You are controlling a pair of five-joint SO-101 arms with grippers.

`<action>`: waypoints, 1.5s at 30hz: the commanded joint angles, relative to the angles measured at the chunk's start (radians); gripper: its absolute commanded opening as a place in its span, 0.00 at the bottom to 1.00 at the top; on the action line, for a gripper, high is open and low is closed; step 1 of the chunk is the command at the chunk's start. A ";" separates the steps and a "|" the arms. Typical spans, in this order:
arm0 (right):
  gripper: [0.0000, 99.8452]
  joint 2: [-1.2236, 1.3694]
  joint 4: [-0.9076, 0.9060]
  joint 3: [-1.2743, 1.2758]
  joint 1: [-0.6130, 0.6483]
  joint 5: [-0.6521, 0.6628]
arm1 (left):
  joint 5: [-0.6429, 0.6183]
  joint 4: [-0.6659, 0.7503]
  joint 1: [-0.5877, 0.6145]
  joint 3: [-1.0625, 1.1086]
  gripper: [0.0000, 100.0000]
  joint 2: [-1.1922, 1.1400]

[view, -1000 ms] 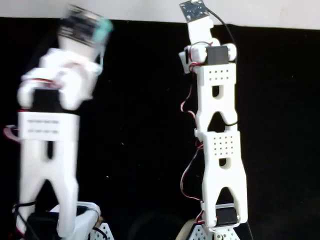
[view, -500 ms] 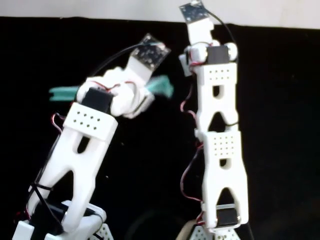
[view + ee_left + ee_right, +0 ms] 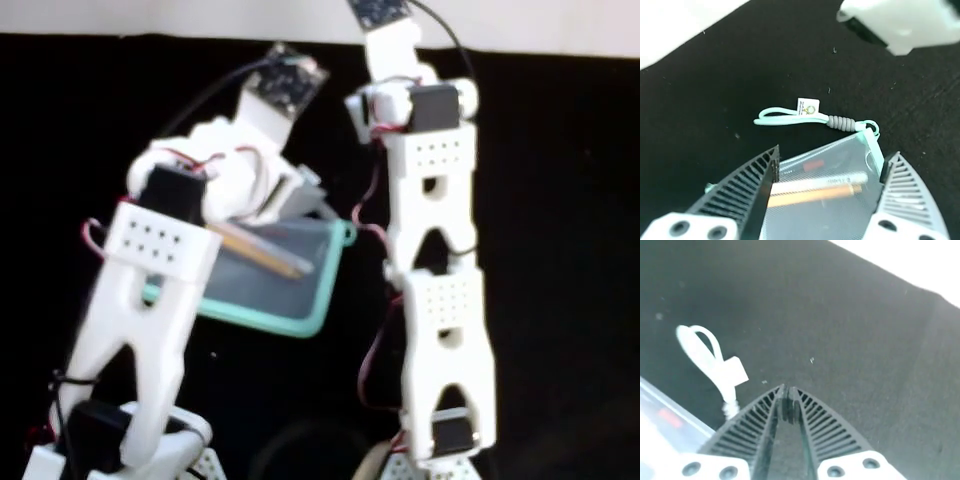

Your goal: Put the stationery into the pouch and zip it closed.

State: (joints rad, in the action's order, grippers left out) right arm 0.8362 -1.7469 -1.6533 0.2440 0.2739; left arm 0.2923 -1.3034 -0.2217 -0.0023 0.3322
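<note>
A clear pouch (image 3: 270, 275) with a teal border lies flat on the black table, a pencil (image 3: 262, 252) and a white pen (image 3: 835, 180) inside it. Its teal strap (image 3: 790, 116) with a white tag (image 3: 807, 106) trails off one corner. My left gripper (image 3: 830, 162) hangs open over that end of the pouch, its fingers (image 3: 767, 172) spread to either side of it. My right gripper (image 3: 786, 392) is shut on nothing, low over bare cloth next to the strap (image 3: 705, 355) and the pouch corner (image 3: 660, 410).
The right arm (image 3: 435, 250) stretches along the table just right of the pouch, close to the left arm's wrist (image 3: 230, 185). A pale strip (image 3: 100, 15) borders the black cloth at the far edge.
The left arm swung from high at the left down toward the middle, carrying the teal pouch. The pouch now lies flat and the fingers stand apart. The right arm shifted only slightly.
</note>
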 commanded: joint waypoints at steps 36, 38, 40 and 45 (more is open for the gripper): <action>0.01 -1.101 -0.018 0.734 0.093 -0.083 | -0.008 -0.404 0.274 -0.429 0.01 0.714; 0.01 -1.222 -0.018 0.914 0.093 -0.083 | -0.008 -0.436 0.274 -0.429 0.01 0.719; 0.01 -1.336 -0.018 1.086 0.090 -0.084 | -0.009 -0.448 0.274 -0.429 0.01 0.722; 0.01 -1.598 -0.013 1.449 0.087 -0.084 | -0.064 -0.450 0.272 -0.427 0.01 0.725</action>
State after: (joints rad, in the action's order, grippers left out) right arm -0.6168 -1.7484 -0.3890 0.3314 0.2018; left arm 0.2816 -1.7484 0.0437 -0.4212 1.0579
